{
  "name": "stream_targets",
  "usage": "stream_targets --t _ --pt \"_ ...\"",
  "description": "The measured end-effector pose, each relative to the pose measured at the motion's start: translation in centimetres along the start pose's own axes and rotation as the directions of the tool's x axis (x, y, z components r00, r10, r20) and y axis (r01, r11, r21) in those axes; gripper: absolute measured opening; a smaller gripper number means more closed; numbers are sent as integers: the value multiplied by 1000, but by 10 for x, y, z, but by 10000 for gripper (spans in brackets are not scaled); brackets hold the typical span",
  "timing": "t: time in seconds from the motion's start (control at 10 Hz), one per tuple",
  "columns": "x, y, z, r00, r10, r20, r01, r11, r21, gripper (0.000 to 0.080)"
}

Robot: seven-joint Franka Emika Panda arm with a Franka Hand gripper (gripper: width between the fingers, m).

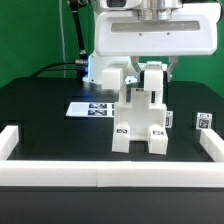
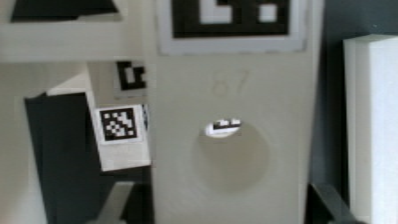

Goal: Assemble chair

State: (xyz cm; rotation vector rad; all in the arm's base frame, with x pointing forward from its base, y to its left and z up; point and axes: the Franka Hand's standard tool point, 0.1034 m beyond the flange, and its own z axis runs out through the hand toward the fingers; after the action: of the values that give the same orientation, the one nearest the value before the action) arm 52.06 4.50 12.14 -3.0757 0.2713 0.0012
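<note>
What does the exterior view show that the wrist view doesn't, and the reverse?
Exterior only: the chair's lower part standing on the black table, the hand holding a white piece over it, the marker board behind. Wrist only: a close look at an oval hole in one white piece. Both: the chair's white pieces and their black-and-white tags.

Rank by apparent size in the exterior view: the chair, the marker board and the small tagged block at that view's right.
1. chair
2. marker board, partly hidden behind the chair and farther back, so its true size is unsure
3. small tagged block
</note>
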Motion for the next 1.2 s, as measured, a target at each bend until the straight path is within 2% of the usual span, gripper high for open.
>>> stream_targets --t 1.2 --pt "-2 -6 0 1000 -8 -19 8 1000 3 288"
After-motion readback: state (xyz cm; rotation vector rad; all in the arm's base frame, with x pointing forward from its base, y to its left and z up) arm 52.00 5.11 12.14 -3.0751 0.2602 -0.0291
